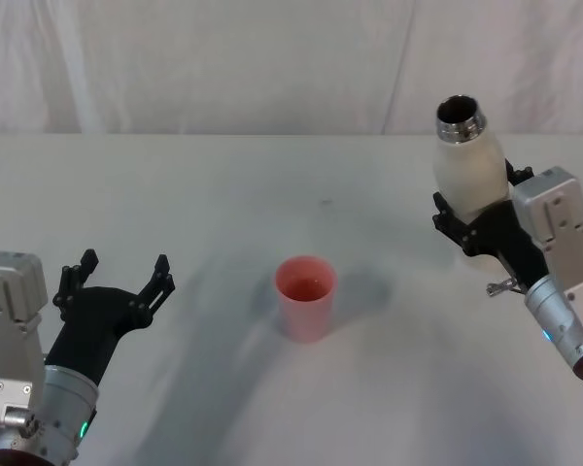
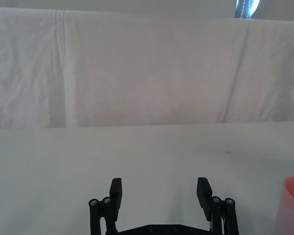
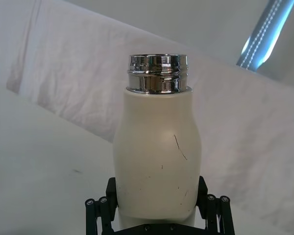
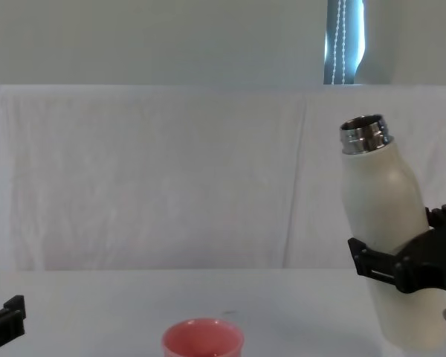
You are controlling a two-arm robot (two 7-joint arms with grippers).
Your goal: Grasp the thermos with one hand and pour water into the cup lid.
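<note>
- The left end effector (image 1: 117, 282) hovers low over the near left of the white surface (image 1: 223, 184). Its fingers are spread wide with nothing between them, and it looks idle.
- The pink cup lid (image 1: 305, 296) stands upright on the surface near the middle, well apart from both arms. Something wet seems to glisten inside it, but I cannot tell how much.
- The thermos (image 1: 469, 160) is held in the air on the right, off the surface, with its open steel neck tilted a little toward the cup lid. No stream leaves the neck.
- The right end effector (image 1: 486, 218) is clamped on the thermos's lower body, one jaw on each side.
- Judged step: the thermos is grasped and lifted, between pour and setting it back down. The next move calls for turning the thermos upright and lowering it to the surface on the right.
</note>
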